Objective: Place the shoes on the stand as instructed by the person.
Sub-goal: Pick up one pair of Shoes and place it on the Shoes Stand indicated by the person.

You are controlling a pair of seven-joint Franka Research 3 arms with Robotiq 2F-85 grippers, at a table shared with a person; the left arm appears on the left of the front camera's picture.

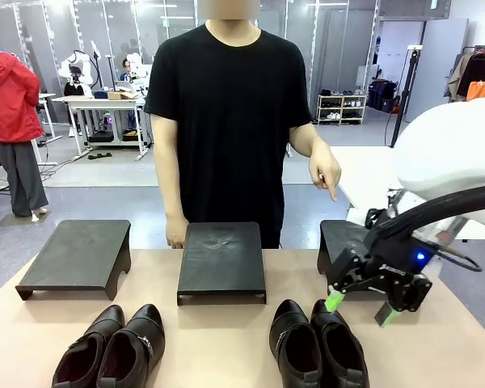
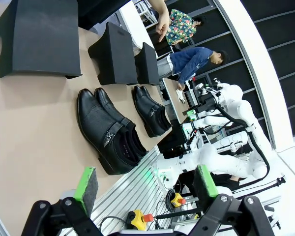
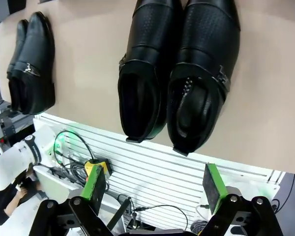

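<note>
Left pair [image 1: 113,349] and right pair [image 1: 319,346] of shoes on table [image 1: 226,343] before three stands [image 1: 221,260]. Right gripper [image 1: 360,309] released, empty, near right pair; left gripper [image 2: 145,184] also released, empty. Hand [image 1: 326,172] pointing down above right stand [image 1: 342,236].

The worktop [image 1: 226,339] is seen by the front camera from its near edge, facing the person [image 1: 226,121] at the far side. From the left wrist camera, set farther back and rolled sideways, the left pair [image 2: 110,130], right pair [image 2: 150,110] and stands [image 2: 39,39] are covered. The right wrist camera is held close above the right pair. Both pairs are shared by all views.
</note>
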